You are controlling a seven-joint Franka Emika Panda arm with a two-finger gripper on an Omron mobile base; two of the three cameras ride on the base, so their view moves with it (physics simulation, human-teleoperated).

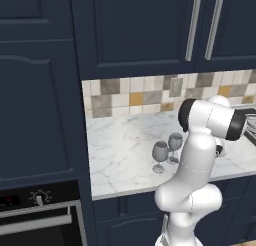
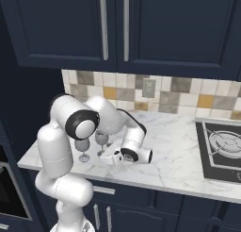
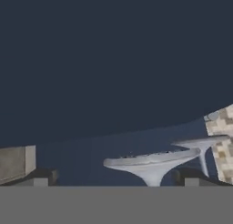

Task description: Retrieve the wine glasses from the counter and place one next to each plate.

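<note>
I was at the first step: fetching a glass, with neither yet gripped. Both wine glasses stood upright near the worktop's (image 1: 125,145) front edge, toward its left end, just beside each other. The nearer glass (image 1: 160,156) sat closest to the edge; the farther glass (image 1: 175,146) stood behind it toward the tile wall. My tool (image 2: 109,156) lay low over the worktop just beside them, fingers fully apart and empty. In the hand view the nearer glass's foot (image 3: 152,164) lay between the fingertips. The next move, in my judgement, called for closing gently on the stem, then lifting straight up clear of the neighbour.
</note>
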